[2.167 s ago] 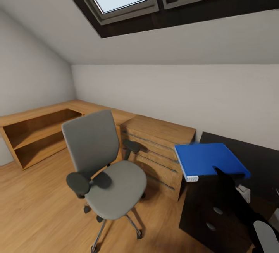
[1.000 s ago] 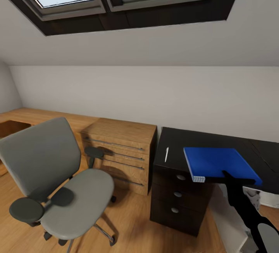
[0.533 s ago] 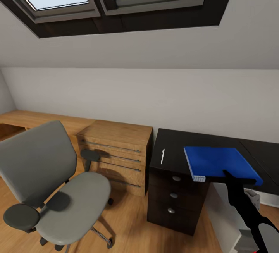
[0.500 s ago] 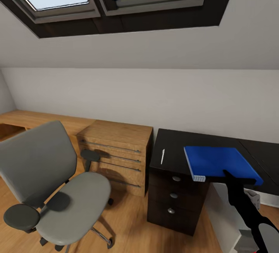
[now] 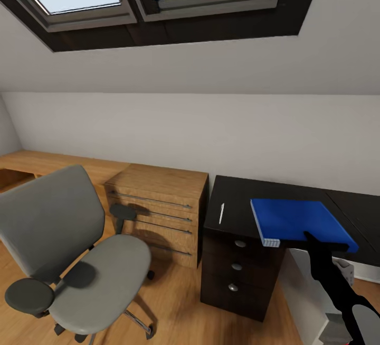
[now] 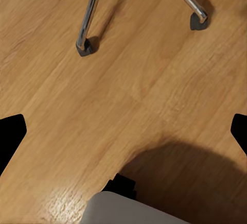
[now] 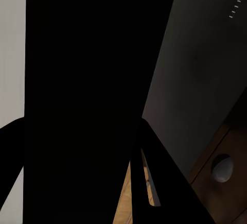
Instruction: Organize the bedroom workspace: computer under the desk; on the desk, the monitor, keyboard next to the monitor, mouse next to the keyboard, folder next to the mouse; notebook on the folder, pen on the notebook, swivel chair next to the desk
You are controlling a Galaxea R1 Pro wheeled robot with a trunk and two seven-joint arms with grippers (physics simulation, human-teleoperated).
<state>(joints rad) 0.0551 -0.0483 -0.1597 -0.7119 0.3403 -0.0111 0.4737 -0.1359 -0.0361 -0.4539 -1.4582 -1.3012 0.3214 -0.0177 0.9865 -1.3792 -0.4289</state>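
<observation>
Right gripper (image 5: 312, 239) fingers clamped on the near edge of the folder (image 5: 298, 221), held level above the bench (image 5: 237, 218) at its left end. Pen (image 5: 221, 213) lies near the bench's left edge. Swivel chair (image 5: 68, 260) on floor (image 6: 128, 80), apart from the bench. Left gripper (image 6: 123, 131) fingers spread wide.

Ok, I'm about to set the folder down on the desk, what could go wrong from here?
1. The folder is pinched only at one edge by the right hand, with most of it sticking out unsupported, so it may tilt or slip.
2. The pen lies loose on the desk just beside the folder; a sideways sweep could knock it off.
3. The swivel chair stands close by on the robot's left and could get bumped.
</observation>
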